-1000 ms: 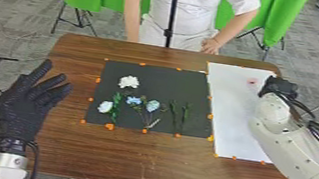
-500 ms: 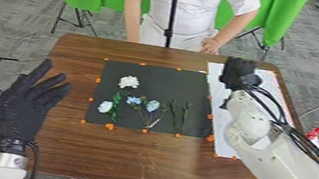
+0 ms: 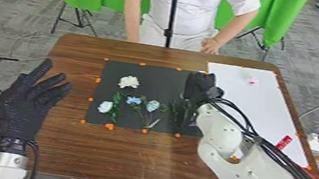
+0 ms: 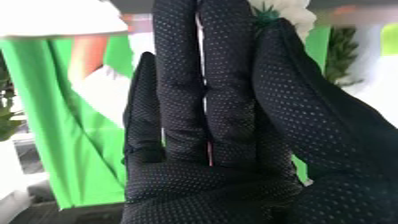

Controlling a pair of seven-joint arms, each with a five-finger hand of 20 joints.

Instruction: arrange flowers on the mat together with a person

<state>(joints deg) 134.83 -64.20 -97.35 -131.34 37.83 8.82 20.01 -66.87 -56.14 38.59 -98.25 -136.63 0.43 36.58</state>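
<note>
Having crossed from the white sheet (image 3: 266, 105) to above the black mat (image 3: 162, 77), the right hand (image 3: 199, 87), thumb and fingers pinching a white flower (image 4: 298, 16), seems ready for placing it.

White flower (image 4: 298, 16) cut off in right wrist view; right fingers (image 3: 196, 82) partly hide mat (image 3: 110, 81).

Brown wooden table (image 3: 145, 164), black mat (image 3: 162, 76), white sheet (image 3: 260, 104)

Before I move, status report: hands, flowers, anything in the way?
Left hand open, left of black mat. White and pale blue flowers on mat. Right hand over mat's right side, partly hiding it.
</note>
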